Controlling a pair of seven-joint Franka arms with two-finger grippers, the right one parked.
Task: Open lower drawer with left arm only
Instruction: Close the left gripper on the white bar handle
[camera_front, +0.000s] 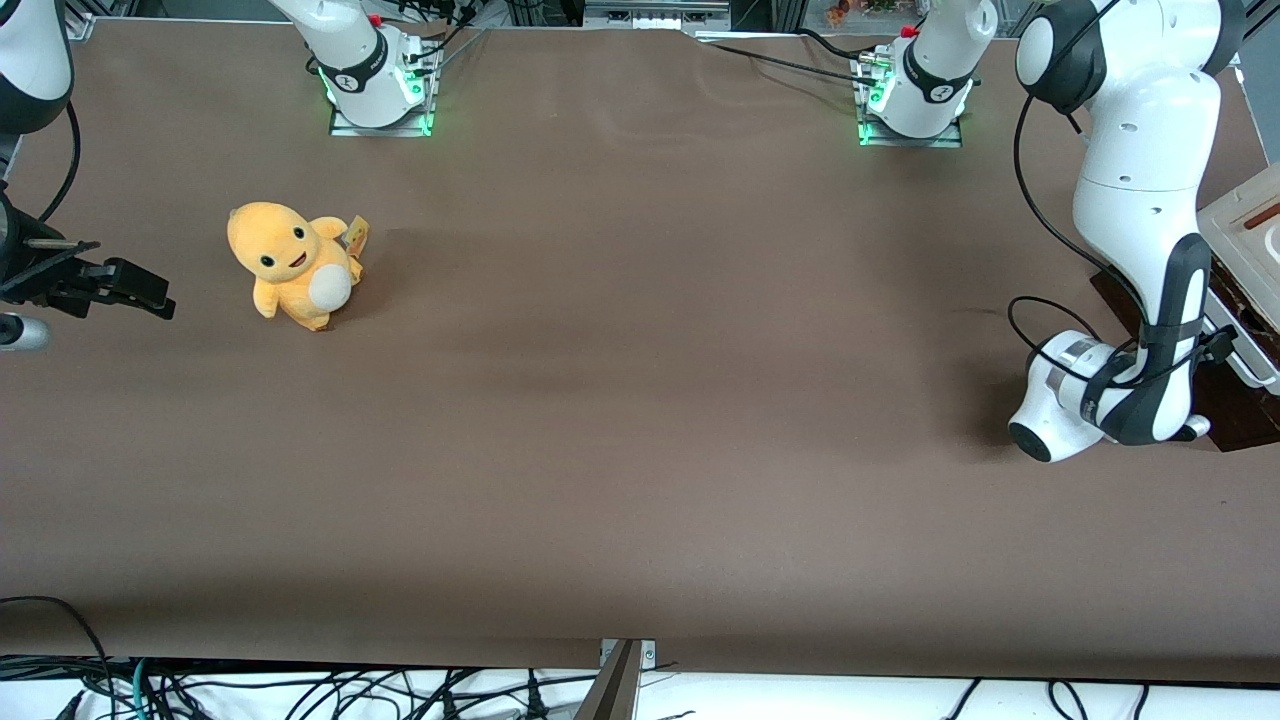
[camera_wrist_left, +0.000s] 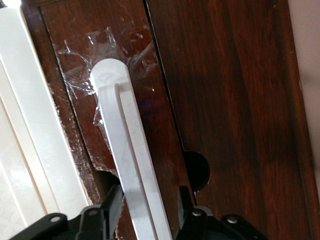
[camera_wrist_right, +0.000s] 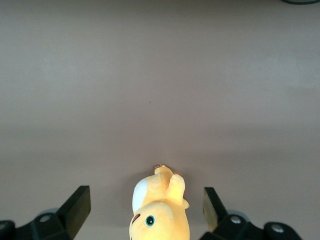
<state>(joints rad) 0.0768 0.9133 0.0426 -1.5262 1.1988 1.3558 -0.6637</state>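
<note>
No readable text for you here.

You will find no legible words, numbers or brand marks: the small tag (camera_front: 357, 233) on the orange plush toy (camera_front: 290, 265) and the dark bands on the arm bases (camera_front: 915, 95) show marks you cannot make out.

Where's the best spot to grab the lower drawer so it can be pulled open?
Grip the lower drawer's white bar handle across its narrow width, coming straight at the drawer front. The bar stands off the wood, and the gripper already straddles it, fingers either side.
</note>
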